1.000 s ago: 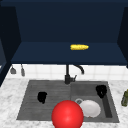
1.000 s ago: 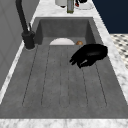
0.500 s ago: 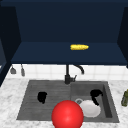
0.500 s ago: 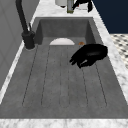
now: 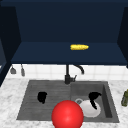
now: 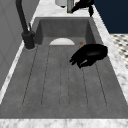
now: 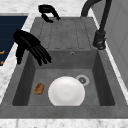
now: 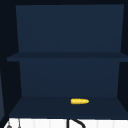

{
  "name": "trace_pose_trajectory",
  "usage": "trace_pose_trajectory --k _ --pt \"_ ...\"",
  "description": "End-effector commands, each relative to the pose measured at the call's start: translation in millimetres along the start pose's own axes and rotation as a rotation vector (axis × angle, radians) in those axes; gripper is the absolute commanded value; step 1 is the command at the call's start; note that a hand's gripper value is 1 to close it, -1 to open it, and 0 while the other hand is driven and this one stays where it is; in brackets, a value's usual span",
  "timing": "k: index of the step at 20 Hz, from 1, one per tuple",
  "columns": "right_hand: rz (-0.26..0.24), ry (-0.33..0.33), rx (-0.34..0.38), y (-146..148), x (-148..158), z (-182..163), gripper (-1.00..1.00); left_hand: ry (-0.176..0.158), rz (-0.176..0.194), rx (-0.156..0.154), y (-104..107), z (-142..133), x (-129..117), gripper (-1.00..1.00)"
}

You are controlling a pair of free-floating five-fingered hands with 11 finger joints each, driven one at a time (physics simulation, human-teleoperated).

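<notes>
Two black hands float over the grey stone sink set in the marble bench. Front view: left hand hangs above the ribbed drainboard, right hand over the basin just above the round white plate, with a big red ball up front, a black faucet behind, and a yellow corn cob on the dark blue cabinet shelf. Left side view: left hand holds nothing, fingers loosely curled downward. Right side view: right hand is spread wide, fingers straight, empty, above the basin's far left corner; a small brown scrubber lies beside the plate. Upper view: corn cob on the lowest shelf.
</notes>
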Motion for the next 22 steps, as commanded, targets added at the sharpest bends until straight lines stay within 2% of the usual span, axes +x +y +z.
trace_pose_trajectory --k 1,3,7,14,22 --pt "-0.007 -0.024 -0.050 3 -3 -2 -1.00 0.000 0.000 0.000 0 0 0 0.00" --pt "-0.009 -0.032 -0.059 7 -2 -4 -1.00 0.000 0.000 0.000 0 0 0 0.00" --pt "-0.033 -0.089 -0.126 25 -14 -5 -1.00 0.000 0.000 0.000 0 0 0 0.00" --pt "-0.076 -0.095 -0.183 61 -53 9 -1.00 0.000 0.000 0.000 0 0 0 0.00" --pt "-0.111 -0.108 -0.163 97 -99 10 -1.00 0.000 0.000 0.000 0 0 0 0.00"
